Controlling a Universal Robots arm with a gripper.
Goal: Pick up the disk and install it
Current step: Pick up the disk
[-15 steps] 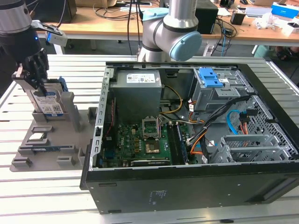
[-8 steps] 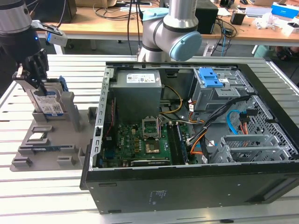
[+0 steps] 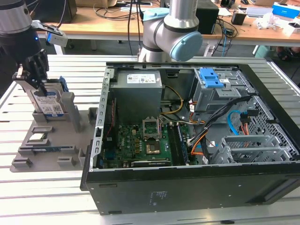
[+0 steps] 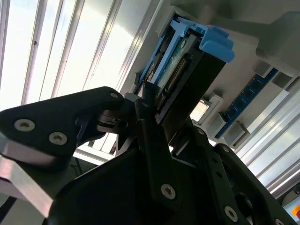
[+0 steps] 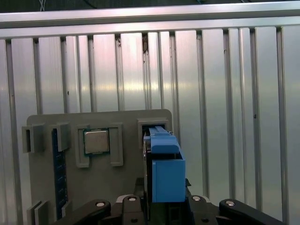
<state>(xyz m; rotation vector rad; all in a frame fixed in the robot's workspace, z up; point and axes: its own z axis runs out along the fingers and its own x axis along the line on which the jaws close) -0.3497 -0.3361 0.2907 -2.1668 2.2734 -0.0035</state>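
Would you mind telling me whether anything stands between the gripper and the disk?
Nothing visible does. The gripper is right at the upper end of the disk, which stands upright in the grey holder beside the open computer case.

- Setting: robotics lab, bench-test area.
- Worktop [image 3: 47,197] is slotted aluminium profile; a robot arm [image 3: 173,33] stands at its far side.
- Open computer case [image 3: 187,192] lies on it, motherboard exposed.
- Grey fixture plate [image 3: 70,150] holds the disk [image 3: 47,101] and a CPU chip [image 3: 37,137].
- Background: wooden desks [image 3: 108,23] strewn with cables and electronics.
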